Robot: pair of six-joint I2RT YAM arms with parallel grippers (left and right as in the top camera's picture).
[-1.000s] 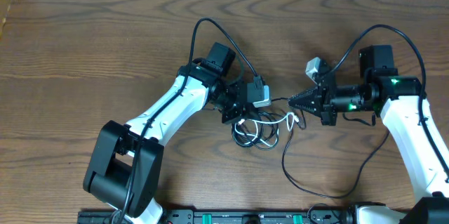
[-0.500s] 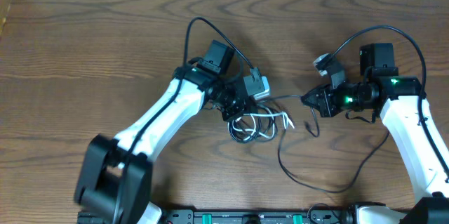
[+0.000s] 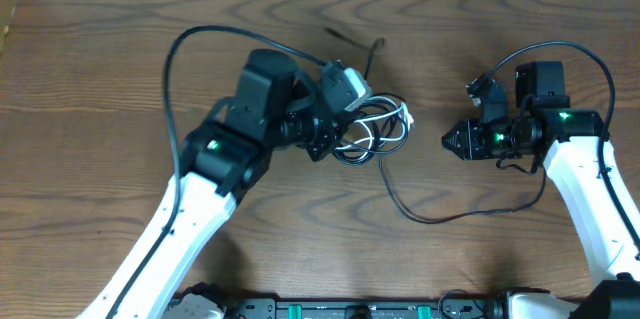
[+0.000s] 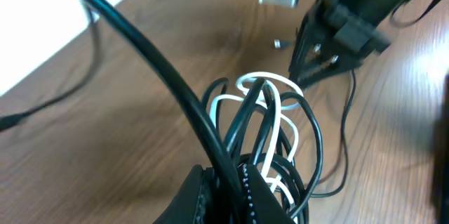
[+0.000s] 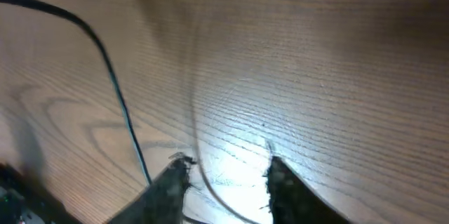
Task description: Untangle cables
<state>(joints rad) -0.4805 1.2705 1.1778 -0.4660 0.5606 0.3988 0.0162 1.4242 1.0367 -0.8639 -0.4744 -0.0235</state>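
Where the left tool (image 3: 338,139) clamps them, the cables (image 3: 380,127), black and white, bunch in tangled loops near the middle of the desk (image 3: 100,59). A black tail (image 3: 440,218) curves away below the right tool (image 3: 447,142), which sits well apart from the loops, fingers (image 5: 172,185) spread, gripping nothing.

hands: two, my left hand (image 3: 335,141) and my right hand (image 3: 450,142).
arms: two, my left arm (image 3: 190,209) and my right arm (image 3: 590,189).
cables (image 3: 365,134): two, bunched at my left hand. One is a black cable (image 3: 432,220) trailing off below my right hand. The other is a white cable (image 4: 261,78) looped just beyond my left fingertips.
arm leads: two thicker black ones, a left lead (image 3: 200,34) and a right lead (image 3: 540,49), one arching behind each hand.
table (image 3: 100,69): one, under both hands.
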